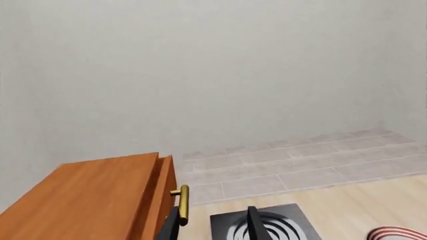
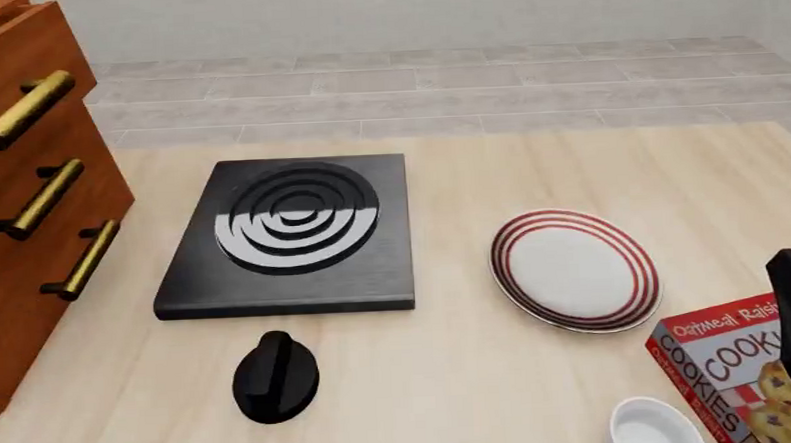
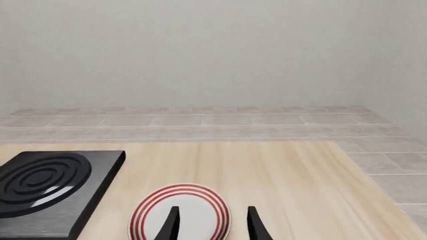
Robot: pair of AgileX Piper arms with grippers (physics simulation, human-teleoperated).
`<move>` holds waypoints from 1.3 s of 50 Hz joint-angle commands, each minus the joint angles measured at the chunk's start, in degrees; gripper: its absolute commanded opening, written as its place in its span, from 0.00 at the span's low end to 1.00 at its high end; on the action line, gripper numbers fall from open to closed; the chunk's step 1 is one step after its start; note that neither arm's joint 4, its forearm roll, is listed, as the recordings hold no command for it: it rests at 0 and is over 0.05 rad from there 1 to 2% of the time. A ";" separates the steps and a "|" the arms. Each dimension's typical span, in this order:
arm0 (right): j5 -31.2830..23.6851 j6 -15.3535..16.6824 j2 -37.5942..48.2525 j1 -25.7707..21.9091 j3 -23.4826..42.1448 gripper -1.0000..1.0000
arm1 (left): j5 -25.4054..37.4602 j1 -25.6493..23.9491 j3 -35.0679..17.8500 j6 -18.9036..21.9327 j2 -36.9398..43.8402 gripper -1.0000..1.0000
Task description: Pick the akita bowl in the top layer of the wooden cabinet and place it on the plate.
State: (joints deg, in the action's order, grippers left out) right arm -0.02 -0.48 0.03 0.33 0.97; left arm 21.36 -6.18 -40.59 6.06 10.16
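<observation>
Progress close to nil. Wooden cabinet [image 2: 21, 188] at table's left, all three drawers apparently shut, top handle [image 2: 19, 110] untouched; akita bowl nowhere visible, presumably inside top drawer. Plate [image 2: 574, 268] bare, right of black stove [image 2: 289, 236]. Left gripper [image 1: 213, 225] well back from that handle, fingers apart, empty. Right gripper [image 3: 212, 225] short of plate, fingers parted, empty. Left: open, grasp, carry, place.
</observation>
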 commanded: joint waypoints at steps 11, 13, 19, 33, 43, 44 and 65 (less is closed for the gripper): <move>-0.22 0.31 0.00 0.04 0.13 1.00 | 4.98 -0.20 -8.39 0.81 6.34 1.00; -0.24 0.30 0.00 0.05 0.14 1.00 | 5.43 -0.38 -9.33 1.30 7.30 1.00; -0.28 0.20 0.00 0.19 0.17 1.00 | 7.20 -0.53 -11.99 1.88 11.12 1.00; -0.09 -0.19 0.00 0.39 0.08 1.00 | 12.32 1.38 -19.83 1.84 16.85 1.00; 0.01 -0.42 0.00 0.36 0.05 1.00 | 14.46 1.76 -21.20 0.21 21.76 1.00; 0.00 -0.42 0.00 0.36 0.06 1.00 | 14.67 1.79 -21.27 -0.02 22.18 1.00; -0.38 -0.58 -0.01 0.00 0.28 1.00 | 19.56 5.25 -24.75 4.55 30.15 1.00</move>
State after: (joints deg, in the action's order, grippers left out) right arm -0.23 -1.02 0.02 0.56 1.19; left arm 38.42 -2.01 -63.33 9.35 36.77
